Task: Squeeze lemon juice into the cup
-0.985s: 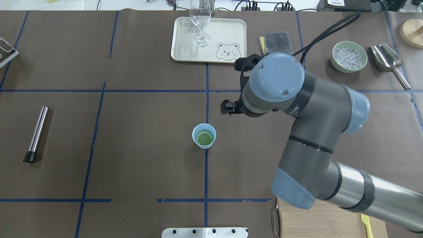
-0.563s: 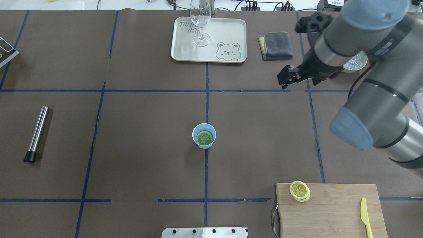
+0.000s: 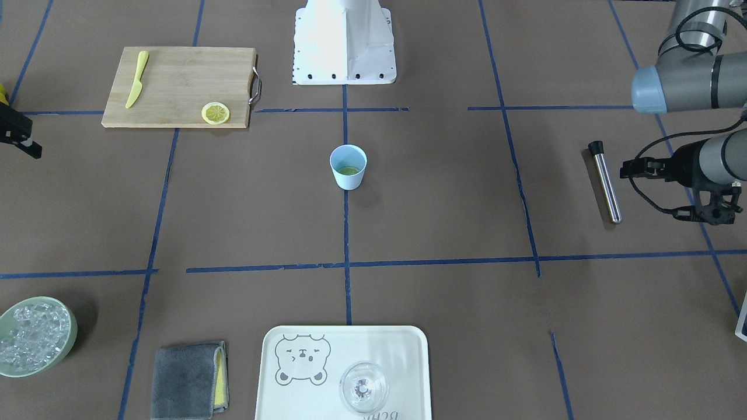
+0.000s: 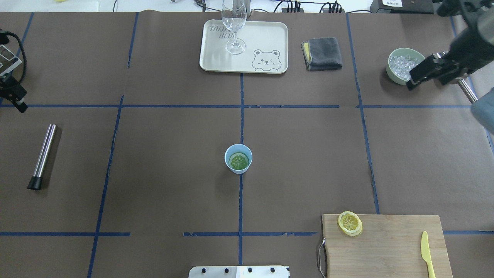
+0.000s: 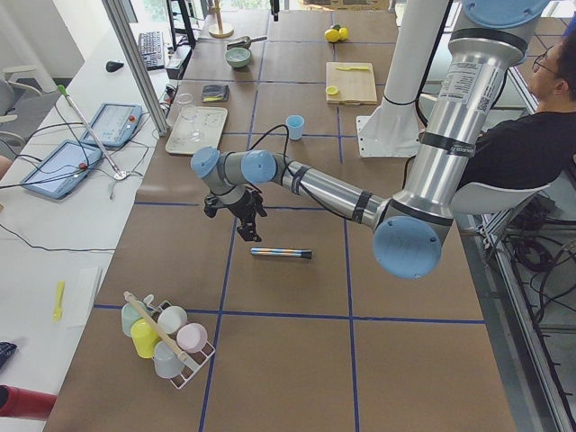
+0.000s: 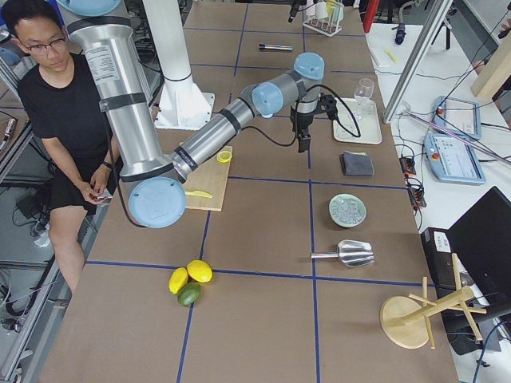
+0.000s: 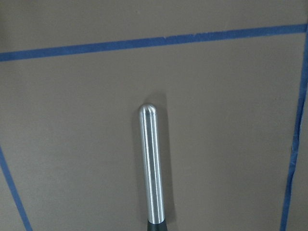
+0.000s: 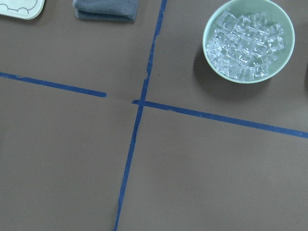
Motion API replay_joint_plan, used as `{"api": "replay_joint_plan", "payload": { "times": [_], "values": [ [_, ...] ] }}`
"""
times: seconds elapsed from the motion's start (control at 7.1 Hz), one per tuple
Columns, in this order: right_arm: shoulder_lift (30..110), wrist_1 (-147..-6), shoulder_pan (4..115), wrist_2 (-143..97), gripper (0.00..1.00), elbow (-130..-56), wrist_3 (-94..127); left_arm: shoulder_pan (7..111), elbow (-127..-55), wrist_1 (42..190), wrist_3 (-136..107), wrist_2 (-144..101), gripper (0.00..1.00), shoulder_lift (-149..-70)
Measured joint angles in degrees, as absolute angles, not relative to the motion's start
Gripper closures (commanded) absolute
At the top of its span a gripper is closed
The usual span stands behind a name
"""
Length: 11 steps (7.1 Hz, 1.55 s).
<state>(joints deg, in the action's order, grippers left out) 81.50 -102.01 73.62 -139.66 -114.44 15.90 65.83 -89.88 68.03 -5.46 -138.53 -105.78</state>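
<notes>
Brown-papered bench (image 4: 173, 185), blue tape grid. Small blue cup (image 4: 238, 158) upright at centre, roughly midway between the two claws and well apart from each. One lemon slice (image 4: 239, 161) lies flat in the bottom of it, greenish against the blue wall.

Far right corner: right claw (image 4: 412, 82) hangs high. In the overhead view it overlaps the near edge of the bowl of ice (image 4: 390, 75). Folded grey cloth (image 4: 322, 53) well off to its left. The claw's fingers are wide apart.

Left end: left claw (image 5: 252, 232) hangs just past the rounded tip of a steel rod (image 5: 281, 254) lying flat — again, wide open.

Robot-side of the right claw, well apart: cutting board (image 4: 386, 251) with a second slice (image 4: 349, 223) and a yellow knife (image 4: 427, 253).
</notes>
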Motion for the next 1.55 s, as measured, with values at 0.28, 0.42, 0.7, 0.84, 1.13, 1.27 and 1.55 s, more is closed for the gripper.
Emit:
{"api": "replay_joint_plan", "payload": {
  "times": [0.28, 0.42, 0.7, 0.84, 1.13, 1.27, 1.55],
  "values": [
    [83.01, -101.96, 74.76, -140.51, 0.00, -114.49, 14.95, 65.04, -83.21, 76.25, -8.14, -139.50, 0.00, -105.46],
    [83.11, -101.95, 74.83, -140.59, 0.00, -114.53, 14.89, 64.78, -81.72, 78.53, -9.61, -139.63, 0.00, -105.31],
    [83.14, -101.97, 74.93, -140.51, 0.00, -114.50, 14.86, 63.26, -80.23, 83.35, -14.24, -139.68, 0.00, -105.16],
    [83.14, -101.99, 74.95, -140.35, 0.00, -114.42, 14.87, 62.24, -79.79, 85.35, -16.42, -139.67, 0.00, -105.11],
    [83.15, -101.96, 74.97, -140.40, 0.00, -114.36, 14.89, 61.25, -79.47, 86.75, -17.98, -139.66, 0.02, -105.05],
    [83.13, -101.96, 74.97, -140.48, 0.00, -114.35, 14.93, 60.88, -79.42, 86.92, -18.14, -139.66, 0.03, -105.04],
    [83.02, -101.95, 74.97, -140.55, 0.00, -114.42, 15.11, 60.35, -79.28, 87.00, -18.32, -139.66, 0.06, -105.03]
  ]
}}
